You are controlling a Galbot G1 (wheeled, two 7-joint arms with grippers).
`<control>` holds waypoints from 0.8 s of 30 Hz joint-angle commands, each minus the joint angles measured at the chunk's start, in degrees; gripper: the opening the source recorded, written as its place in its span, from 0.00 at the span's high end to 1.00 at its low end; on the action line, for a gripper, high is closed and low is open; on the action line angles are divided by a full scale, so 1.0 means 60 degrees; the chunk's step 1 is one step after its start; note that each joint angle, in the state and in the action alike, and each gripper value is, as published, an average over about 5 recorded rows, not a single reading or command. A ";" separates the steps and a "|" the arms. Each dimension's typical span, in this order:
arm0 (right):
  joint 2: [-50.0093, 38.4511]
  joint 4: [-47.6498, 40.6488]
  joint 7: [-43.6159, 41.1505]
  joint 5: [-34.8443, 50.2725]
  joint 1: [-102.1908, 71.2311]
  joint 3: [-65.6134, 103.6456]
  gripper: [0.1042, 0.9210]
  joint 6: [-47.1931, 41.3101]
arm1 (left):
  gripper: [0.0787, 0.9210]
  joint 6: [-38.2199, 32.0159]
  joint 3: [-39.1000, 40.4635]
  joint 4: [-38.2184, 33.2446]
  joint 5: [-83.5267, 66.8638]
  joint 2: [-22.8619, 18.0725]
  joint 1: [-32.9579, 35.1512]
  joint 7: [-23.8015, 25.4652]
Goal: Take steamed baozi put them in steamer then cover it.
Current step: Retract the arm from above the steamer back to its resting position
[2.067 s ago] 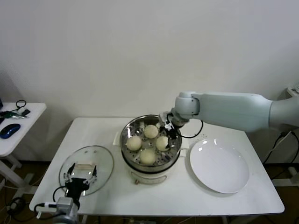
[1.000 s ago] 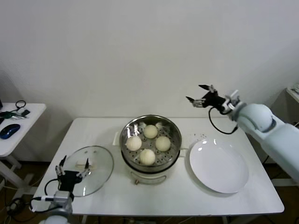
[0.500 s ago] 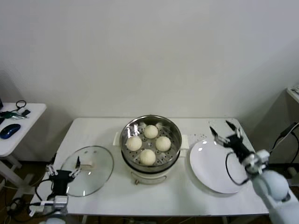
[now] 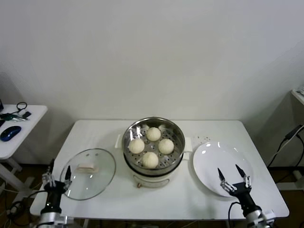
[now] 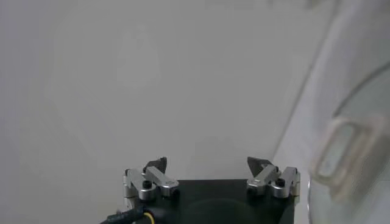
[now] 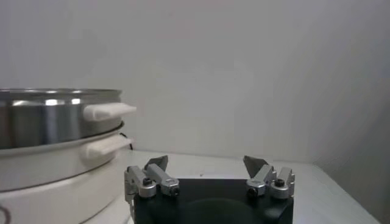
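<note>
Sitting in the steamer [image 4: 153, 142] at the bench's [image 4: 185, 199] middle, four baozi [image 4: 150, 159] await the cover [image 4: 89, 173], which lies flat to the left. The left hand [image 4: 56, 176], fingers apart and empty, hangs near it, probably best placed to lift it; the right hand [image 4: 233, 178], equally spread, draws back over the plate [image 4: 209, 161].

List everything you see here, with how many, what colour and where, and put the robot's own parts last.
steamed baozi: four, cream-white, inside the steamer
steamer: one, shiny steel on a white base, table centre
cover: one, clear glass, cream handle, flat on the table to the steamer's left
plate: one, white, to the steamer's right
table: one, white
side table: one, white, far left, holding a blue mouse
left gripper: open, at the near left table edge
right gripper: open, over the plate's near edge
</note>
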 commanded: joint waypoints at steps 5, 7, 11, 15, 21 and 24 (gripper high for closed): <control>0.0902 0.0488 -0.0047 -0.0705 -0.1098 0.0221 0.12 0.0574 | 0.12 -0.0170 0.0410 0.2206 0.3502 -0.0128 -0.0930 -0.0781; 0.0910 0.0550 -0.0047 -0.0693 -0.1168 0.0243 0.12 0.0593 | 0.12 -0.0175 0.0462 0.2362 0.3513 -0.0144 -0.1110 -0.0703; 0.0957 0.0673 -0.0049 -0.0678 -0.1305 0.0288 0.12 0.0621 | 0.12 -0.0185 0.0550 0.2708 0.3514 -0.0125 -0.1531 -0.0568; 0.1043 0.0805 -0.0052 -0.0676 -0.1406 0.0327 0.12 0.0623 | 0.12 -0.0212 0.0613 0.3119 0.3493 -0.0098 -0.2047 -0.0459; 0.1126 0.0982 -0.0057 -0.0684 -0.1525 0.0421 0.12 0.0645 | 0.12 -0.0199 0.0733 0.3402 0.3325 -0.0099 -0.2707 -0.0076; 0.1150 0.1101 -0.0053 -0.0675 -0.1587 0.0480 0.12 0.0672 | 0.12 -0.0180 0.0824 0.3621 0.3281 -0.0117 -0.2988 0.0019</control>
